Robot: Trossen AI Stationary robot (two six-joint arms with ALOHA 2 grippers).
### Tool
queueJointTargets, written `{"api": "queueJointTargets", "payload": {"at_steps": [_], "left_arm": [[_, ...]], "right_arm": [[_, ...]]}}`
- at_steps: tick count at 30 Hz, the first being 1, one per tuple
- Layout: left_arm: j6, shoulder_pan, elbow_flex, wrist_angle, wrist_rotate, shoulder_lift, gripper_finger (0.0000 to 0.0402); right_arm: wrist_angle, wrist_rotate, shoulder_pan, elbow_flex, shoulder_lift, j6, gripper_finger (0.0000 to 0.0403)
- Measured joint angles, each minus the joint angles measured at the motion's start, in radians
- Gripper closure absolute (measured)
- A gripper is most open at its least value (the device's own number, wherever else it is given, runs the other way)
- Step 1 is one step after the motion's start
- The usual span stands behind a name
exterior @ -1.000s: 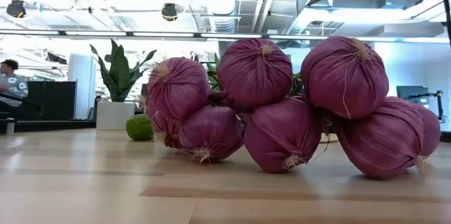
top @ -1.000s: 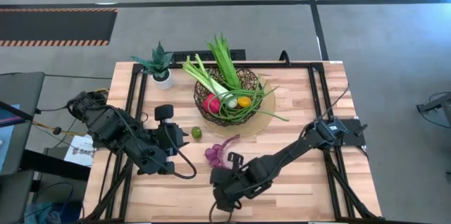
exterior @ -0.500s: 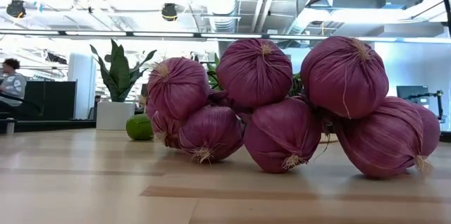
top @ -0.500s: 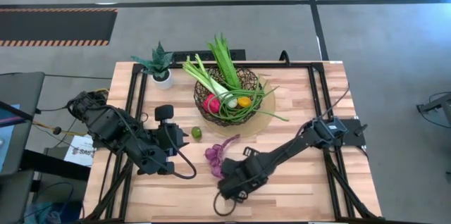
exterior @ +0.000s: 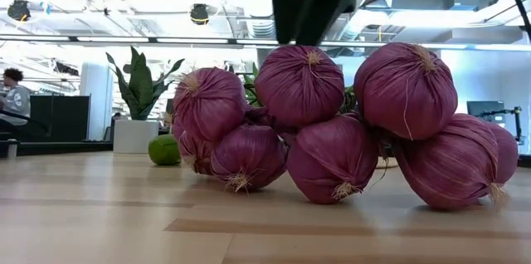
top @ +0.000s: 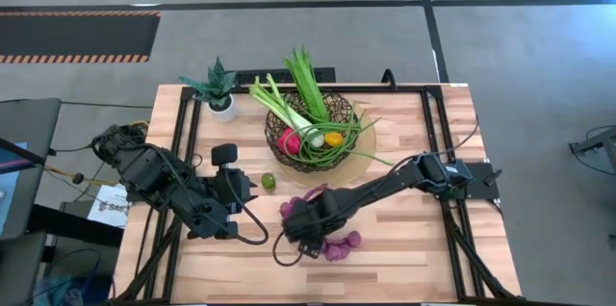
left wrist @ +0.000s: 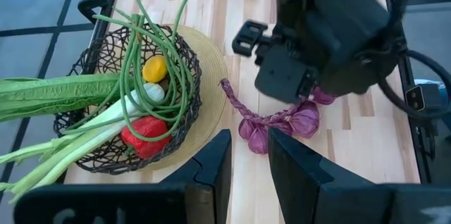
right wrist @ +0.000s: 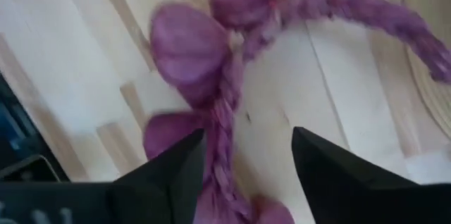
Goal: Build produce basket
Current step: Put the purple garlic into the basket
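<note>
The dark wire basket (top: 327, 112) stands on a tan mat (top: 364, 160) at the table's far middle and holds leafy stalks, a leek, long beans, a red pepper (top: 288, 140) and a lemon (top: 333, 138). The purple onion string (top: 339, 245) lies on the table in front of the basket, its bulbs on the wood (exterior: 332, 131). The green lime (top: 269, 181) lies to its left. My right gripper (top: 300, 229) hangs open just above the string, its fingers on either side of the braid (right wrist: 227, 104). My left gripper (top: 236, 189) waits, open and empty, left of the lime.
A small potted spiky plant (top: 219, 92) stands at the far left of the table. Black frame rails run along the table's left and right sides. Bare wood lies near the front edge and right of the onion string.
My right gripper has gone from the table's near edge toward the far edge and a little right, and now stands over the onion string. In the low view it has come down into the picture above the middle bulb. The onions have stayed where they were.
</note>
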Motion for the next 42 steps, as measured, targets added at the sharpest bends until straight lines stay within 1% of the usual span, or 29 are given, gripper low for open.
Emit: {"api": "queueJointTargets", "payload": {"at_steps": [3,8,12,15,18,22,28,30,32,34,36,38,39,40,42], "left_arm": [[0.001,0.0,0.0,0.0,0.0,0.0,0.032],[0.004,0.0,0.0,0.0,0.0,0.0,0.032],[0.004,0.0,0.0,0.0,0.0,0.0,0.032],[0.004,0.0,0.0,0.0,0.0,0.0,0.032],[0.004,0.0,0.0,0.0,0.0,0.0,0.032],[0.004,0.0,0.0,0.0,-0.001,0.0,0.032],[0.004,0.0,0.0,0.0,-0.001,0.0,0.032],[0.003,0.0,0.0,0.0,-0.001,0.0,0.032],[0.0,0.0,0.0,0.0,-0.001,0.0,0.032],[-0.001,0.0,0.0,0.0,-0.001,0.0,0.032],[-0.001,0.0,0.0,0.0,-0.001,0.0,0.032],[-0.001,0.0,0.0,0.0,0.0,0.0,0.032],[-0.001,0.0,0.0,0.0,0.001,0.0,0.032],[-0.001,0.0,0.0,0.0,0.002,0.0,0.032],[-0.002,0.0,0.0,0.0,0.005,0.0,0.032]], "right_arm": [[0.095,0.0,-0.007,-0.056,0.0,-0.026,0.0157],[0.214,-0.004,-0.011,-0.11,-0.003,-0.057,0.0154],[0.245,-0.004,-0.011,-0.146,0.003,-0.075,0.0154],[0.306,-0.003,-0.012,-0.194,-0.003,-0.076,0.0154],[0.316,-0.003,-0.011,-0.227,0.003,-0.076,0.0154],[0.409,-0.013,-0.014,-0.293,-0.003,-0.073,0.0154],[0.488,-0.02,-0.017,-0.337,-0.004,-0.081,0.0154],[0.503,-0.02,-0.021,-0.343,-0.004,-0.082,0.016],[0.522,-0.027,-0.022,-0.344,-0.004,-0.083,0.0181],[0.547,-0.028,-0.022,-0.344,-0.003,-0.09,0.0221],[0.565,-0.027,-0.016,-0.34,-0.003,-0.107,0.0282],[0.564,-0.022,-0.006,-0.32,-0.001,-0.115,0.0353],[0.564,-0.021,-0.003,-0.308,0.001,-0.128,0.0372],[0.559,-0.017,0.001,-0.296,0.002,-0.136,0.0378],[0.544,-0.009,0.012,-0.265,0.006,-0.137,0.0374]]}}
